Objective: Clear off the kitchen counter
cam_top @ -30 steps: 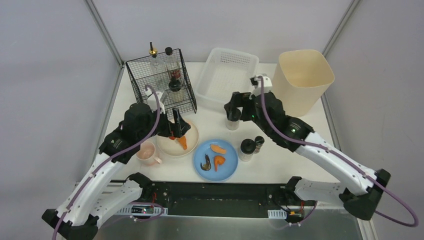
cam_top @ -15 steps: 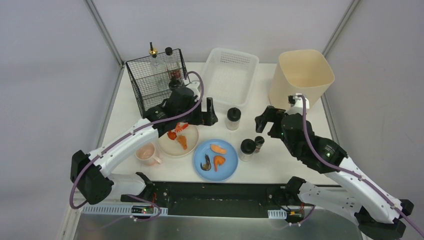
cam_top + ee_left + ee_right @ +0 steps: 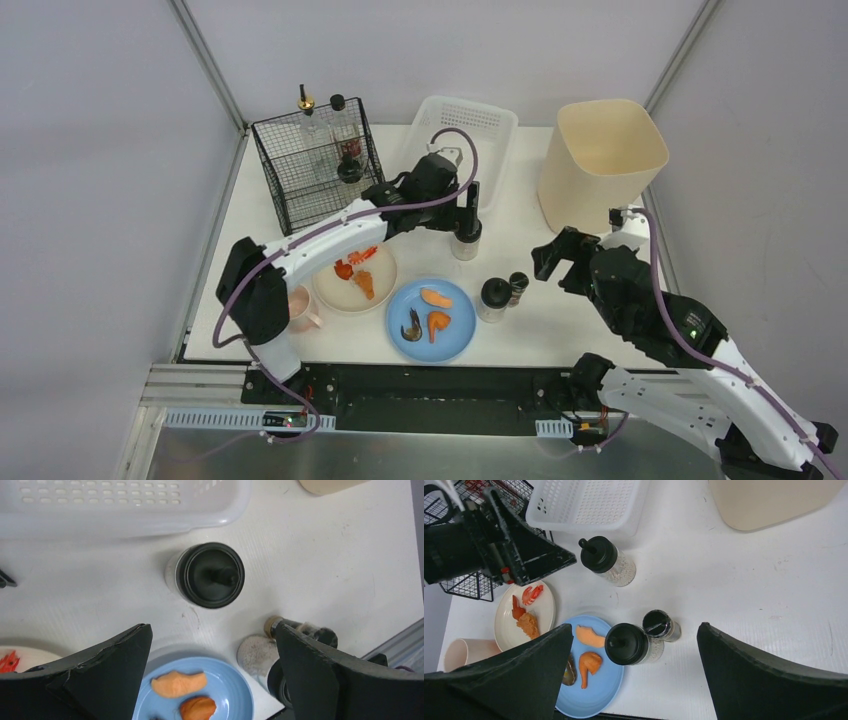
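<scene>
The kitchen counter (image 3: pixel 600 300) is a white tabletop. On it stand a black-capped shaker (image 3: pixel 466 238), a second black-capped shaker (image 3: pixel 493 298), a small dark shaker (image 3: pixel 517 287), a blue plate (image 3: pixel 455 338) with orange food pieces, a cream plate (image 3: pixel 330 290) with shrimp and fried pieces, and a pink cup (image 3: pixel 296 305). My left gripper (image 3: pixel 468 208) is open and empty, right above the first shaker (image 3: pixel 210 575), which lies just beyond the fingertips. My right gripper (image 3: pixel 560 262) is open and empty, hovering to the right of the two shakers (image 3: pixel 626 642).
A black wire rack (image 3: pixel 318 170) with bottles stands at the back left. A white perforated basket (image 3: pixel 455 150) sits at the back middle, just behind the first shaker. A tall cream bin (image 3: pixel 603 155) stands at the back right.
My left gripper moved from the cream plate rightward and away to the shaker by the basket. My right gripper left that shaker and drew back to the right.
</scene>
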Controlling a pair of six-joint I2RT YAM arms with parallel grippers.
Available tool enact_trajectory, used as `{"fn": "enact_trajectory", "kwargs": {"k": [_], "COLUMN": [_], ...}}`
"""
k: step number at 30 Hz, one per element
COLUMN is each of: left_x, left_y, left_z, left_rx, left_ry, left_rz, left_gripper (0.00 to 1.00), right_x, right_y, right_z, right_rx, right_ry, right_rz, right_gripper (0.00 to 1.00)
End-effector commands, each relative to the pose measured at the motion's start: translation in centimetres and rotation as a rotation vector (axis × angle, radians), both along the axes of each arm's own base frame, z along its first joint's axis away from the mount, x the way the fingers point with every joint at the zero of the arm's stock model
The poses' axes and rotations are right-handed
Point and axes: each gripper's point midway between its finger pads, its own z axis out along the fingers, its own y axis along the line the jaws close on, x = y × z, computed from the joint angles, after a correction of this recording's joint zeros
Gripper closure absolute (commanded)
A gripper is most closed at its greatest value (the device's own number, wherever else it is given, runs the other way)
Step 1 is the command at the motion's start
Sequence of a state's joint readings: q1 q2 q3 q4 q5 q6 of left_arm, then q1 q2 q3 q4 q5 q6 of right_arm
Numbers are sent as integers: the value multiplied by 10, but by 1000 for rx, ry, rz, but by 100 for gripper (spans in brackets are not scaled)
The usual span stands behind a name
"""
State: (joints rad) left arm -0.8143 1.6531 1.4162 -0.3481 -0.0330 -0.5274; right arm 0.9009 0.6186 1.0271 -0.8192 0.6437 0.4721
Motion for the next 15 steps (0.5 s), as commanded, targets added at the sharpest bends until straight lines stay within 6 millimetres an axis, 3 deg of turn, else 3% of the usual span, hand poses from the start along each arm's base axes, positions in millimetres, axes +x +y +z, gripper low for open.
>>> {"fn": "enact_trajectory", "kwargs": {"k": [1, 15], "left_x": [16, 28], "left_y": [-12, -34], "left_z": [4, -16], "left_rx": [61, 265], "left_ry": [-36, -31], "left_rz": [21, -7], "left_gripper": [1, 1], "right_x": [-6, -8], "right_y": [-5, 3], "right_z": [1, -6], "right_rx": [8, 14], "right_ry": [17, 28], "right_rz": [-2, 39], "right_gripper": [1, 1]}}
